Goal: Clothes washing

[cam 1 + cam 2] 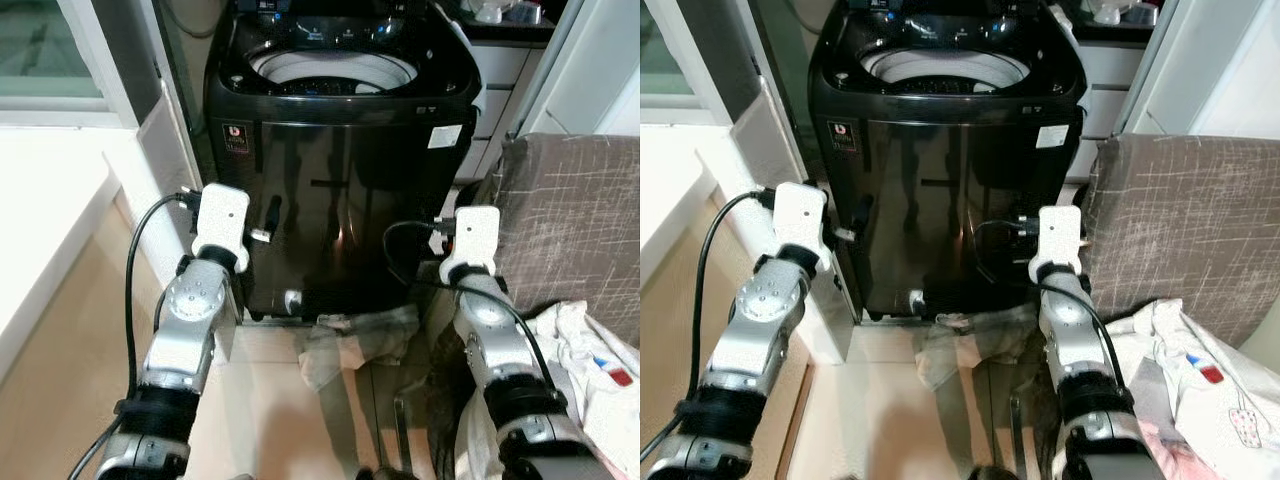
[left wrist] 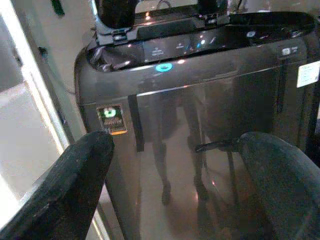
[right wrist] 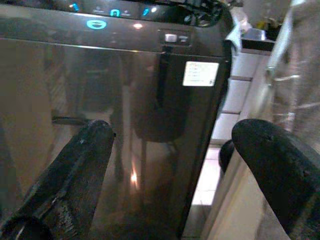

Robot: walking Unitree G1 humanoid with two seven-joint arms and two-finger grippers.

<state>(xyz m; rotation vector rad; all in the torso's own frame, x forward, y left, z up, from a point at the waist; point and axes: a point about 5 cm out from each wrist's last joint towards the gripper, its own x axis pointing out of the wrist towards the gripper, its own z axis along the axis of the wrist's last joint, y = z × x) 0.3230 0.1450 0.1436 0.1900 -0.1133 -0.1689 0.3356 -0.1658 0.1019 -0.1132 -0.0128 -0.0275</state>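
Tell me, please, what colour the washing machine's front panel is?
Glossy black; the washer shows it best in the left eye view.

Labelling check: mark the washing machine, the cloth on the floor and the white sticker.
washing machine (image 1: 340, 190), left eye view, glossy black front panel.
cloth on the floor (image 1: 355, 340), left eye view, middle of the crumpled fabric.
white sticker (image 3: 200, 73), right wrist view, label centre.

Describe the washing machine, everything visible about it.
The washing machine is a glossy black top-loader standing upright on the floor, its lid up and the white drum rim showing. Its control strip glows with blue lights. A white sticker sits at the front's upper right, a small badge at upper left. Crumpled cloth lies at its base. Both grippers are near its front, not touching it.
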